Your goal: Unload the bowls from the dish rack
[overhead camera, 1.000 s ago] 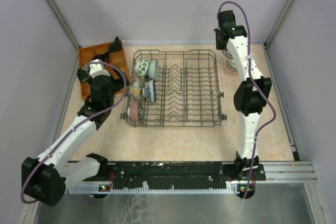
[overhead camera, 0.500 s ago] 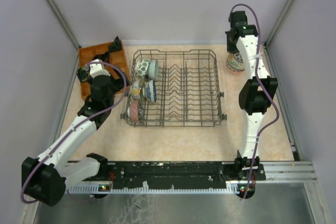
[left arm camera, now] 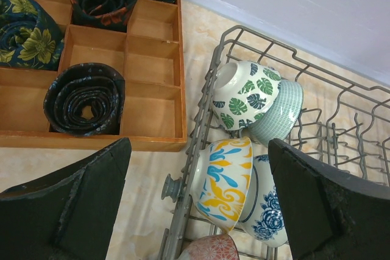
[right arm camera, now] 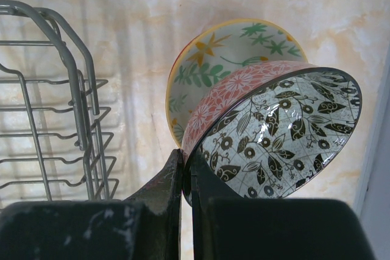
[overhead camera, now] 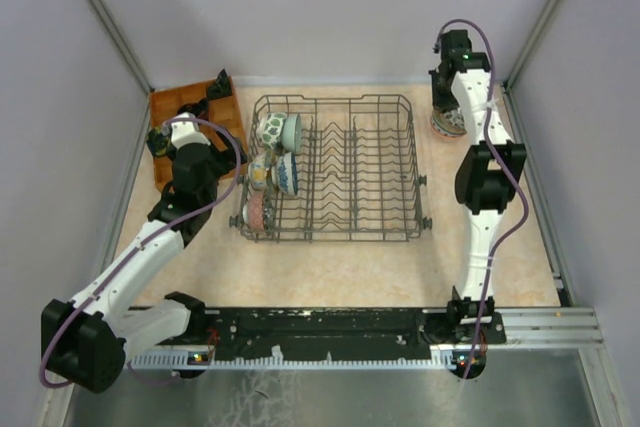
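**Right arm held a tilted bowl near the table's far right corner**

Seen from above, the rack [overhead camera: 335, 97] sat mid-table with its long axis running 9 to 3 o'clock. Several bowls [left arm camera: 247, 92] lay on their sides at its 9 o'clock end. In the left wrist view their mouths faced about 4 o'clock.

At 1 o'clock from the rack, the right gripper [right arm camera: 187, 165] was clenched on the rim of a pink bowl [right arm camera: 228, 98]. That bowl was tilted, its leaf-patterned mouth toward 4 o'clock. It hung over an upright yellow-rimmed bowl [right arm camera: 231, 44]; whether the two touched could not be told.

The left gripper [left arm camera: 200, 150] was spread wide and held nothing. It hovered where the tray [left arm camera: 152, 114] met the rack.

The table [overhead camera: 330, 267] was pale and marbled, with lavender walls [overhead camera: 330, 7] at 9, 12 and 3 o'clock. The two bowls sat near the 3 o'clock wall, with a strip of bare table between them and the rack.
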Controlling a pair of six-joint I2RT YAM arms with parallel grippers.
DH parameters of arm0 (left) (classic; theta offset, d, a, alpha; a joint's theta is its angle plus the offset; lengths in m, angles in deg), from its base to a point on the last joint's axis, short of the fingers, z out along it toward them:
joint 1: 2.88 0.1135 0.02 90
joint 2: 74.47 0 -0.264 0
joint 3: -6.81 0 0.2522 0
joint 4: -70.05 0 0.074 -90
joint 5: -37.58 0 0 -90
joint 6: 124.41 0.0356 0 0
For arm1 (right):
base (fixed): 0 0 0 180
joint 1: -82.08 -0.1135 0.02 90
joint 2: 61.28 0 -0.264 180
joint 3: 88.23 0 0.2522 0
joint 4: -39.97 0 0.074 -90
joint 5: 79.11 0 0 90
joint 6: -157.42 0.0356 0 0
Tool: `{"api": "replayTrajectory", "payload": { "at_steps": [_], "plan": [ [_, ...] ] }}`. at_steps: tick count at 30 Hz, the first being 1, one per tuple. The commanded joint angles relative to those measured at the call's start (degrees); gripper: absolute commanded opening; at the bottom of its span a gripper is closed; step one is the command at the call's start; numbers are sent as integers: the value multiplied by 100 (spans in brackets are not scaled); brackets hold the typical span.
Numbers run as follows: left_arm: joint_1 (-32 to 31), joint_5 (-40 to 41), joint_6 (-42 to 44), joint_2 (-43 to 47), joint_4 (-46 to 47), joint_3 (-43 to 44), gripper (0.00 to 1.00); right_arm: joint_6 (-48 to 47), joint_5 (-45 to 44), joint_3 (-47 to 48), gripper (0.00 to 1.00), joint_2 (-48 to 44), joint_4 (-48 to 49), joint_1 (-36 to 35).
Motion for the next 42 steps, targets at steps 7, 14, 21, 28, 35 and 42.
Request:
{"api": "replayTrajectory", "payload": {
  "at_steps": [7, 14, 21, 28, 35, 42],
  "plan": [
    [-40, -32, -30, 15, 8, 236, 99, -129, 109, 546, 0, 216, 89, 52],
    [-39, -23, -4, -8, -1, 294, 99, -125, 133, 662, 0, 365, 63, 61],
    [-41, -15, 5, -36, -15, 349, 99, -104, 108, 828, 0, 493, -57, 86],
    [-45, -28, -5, -51, -11, 337, 99, -55, 95, 838, 22, 494, -19, 88],
    [-48, 3, -10, -23, -19, 327, 99, 8, 94, 855, 30, 454, 16, 86],
    [-51, 20, -21, 7, -39, 303, 99, 217, 227, 540, 45, -204, 371, 89]
  ]
}}
